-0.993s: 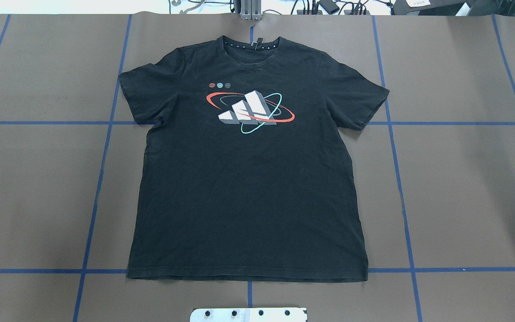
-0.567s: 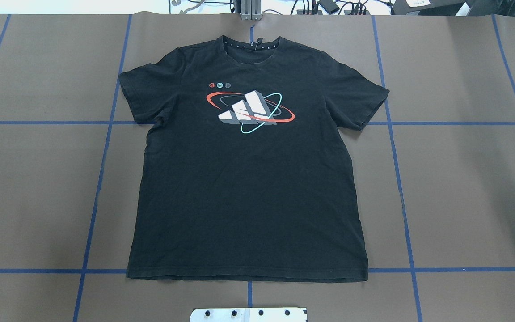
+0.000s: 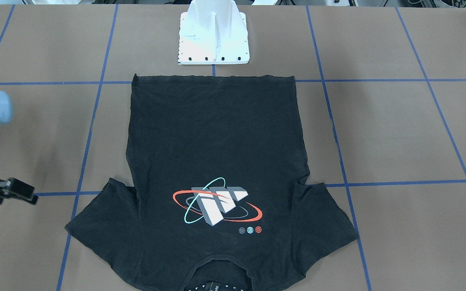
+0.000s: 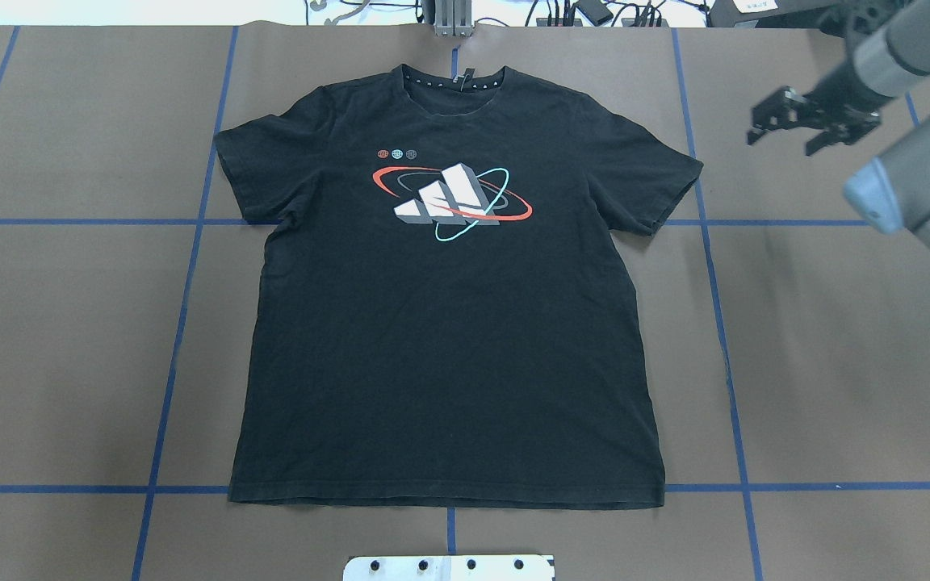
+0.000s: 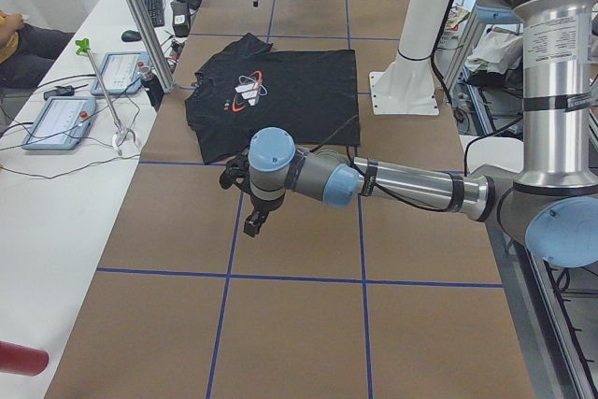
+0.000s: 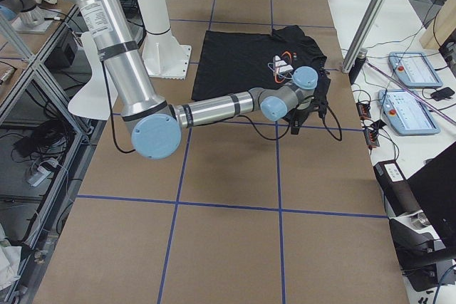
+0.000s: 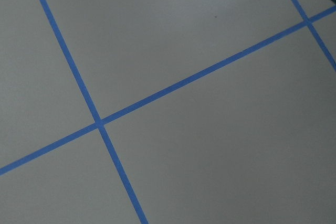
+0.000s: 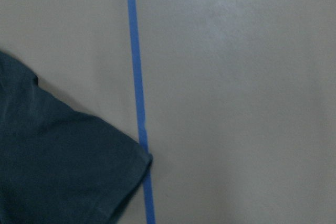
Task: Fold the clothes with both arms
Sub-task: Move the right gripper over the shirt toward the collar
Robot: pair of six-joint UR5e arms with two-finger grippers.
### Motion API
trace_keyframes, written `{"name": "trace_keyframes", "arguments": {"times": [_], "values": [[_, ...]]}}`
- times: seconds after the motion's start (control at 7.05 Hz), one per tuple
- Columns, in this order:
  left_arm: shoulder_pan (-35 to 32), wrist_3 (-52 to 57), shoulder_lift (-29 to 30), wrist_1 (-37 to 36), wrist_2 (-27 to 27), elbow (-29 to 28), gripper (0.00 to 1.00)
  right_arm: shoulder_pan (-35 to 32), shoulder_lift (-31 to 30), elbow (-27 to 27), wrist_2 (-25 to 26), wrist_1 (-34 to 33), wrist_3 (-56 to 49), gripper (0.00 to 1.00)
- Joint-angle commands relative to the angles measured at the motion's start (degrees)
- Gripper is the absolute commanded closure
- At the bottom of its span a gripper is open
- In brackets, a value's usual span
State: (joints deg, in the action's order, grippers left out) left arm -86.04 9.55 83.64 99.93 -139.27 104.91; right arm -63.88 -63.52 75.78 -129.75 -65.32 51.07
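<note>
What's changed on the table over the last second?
The right arm has swung into the overhead view from the upper right. Its hand is open, off to the side of the shirt near one sleeve and not touching it. Nothing was taken hold of. The shirt lies flat, just as before.

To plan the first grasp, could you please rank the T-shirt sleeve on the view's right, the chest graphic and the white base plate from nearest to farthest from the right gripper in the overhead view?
Measured from the right gripper, at the view's upper right:
1. The sleeve, on the shirt's right side in the view.
2. The chest graphic, mid-shirt.
3. The white base plate, at the bottom edge.
</note>
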Motion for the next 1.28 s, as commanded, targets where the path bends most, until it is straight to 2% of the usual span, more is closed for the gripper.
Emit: {"name": "trace_keyframes", "arguments": {"times": [0.0,0.14,0.43,0.71,1.13], "values": [[0.0,-0.41,0.03,0.0,0.05,0.04,0.0,3.75,8.74,-13.13,6.34,11.55,13.73,0.07],[0.0,-0.33,0.03,0.0,0.05,0.04,0.0,4.63,10.16,-15.89,6.52,14.41,16.49,0.08],[0.0,-0.41,0.03,-0.09,0.05,0.56,0.0,5.95,10.35,-17.32,8.45,14.87,16.52,0.09],[0.0,-3.9,0.47,-0.09,-0.04,0.65,0.0,8.06,9.91,-17.77,11.52,14.79,16.43,0.11],[0.0,-5.77,0.56,0.09,-0.04,1.0,0.0,7.72,8.07,-16.81,11.27,14.87,16.25,0.17]]}}
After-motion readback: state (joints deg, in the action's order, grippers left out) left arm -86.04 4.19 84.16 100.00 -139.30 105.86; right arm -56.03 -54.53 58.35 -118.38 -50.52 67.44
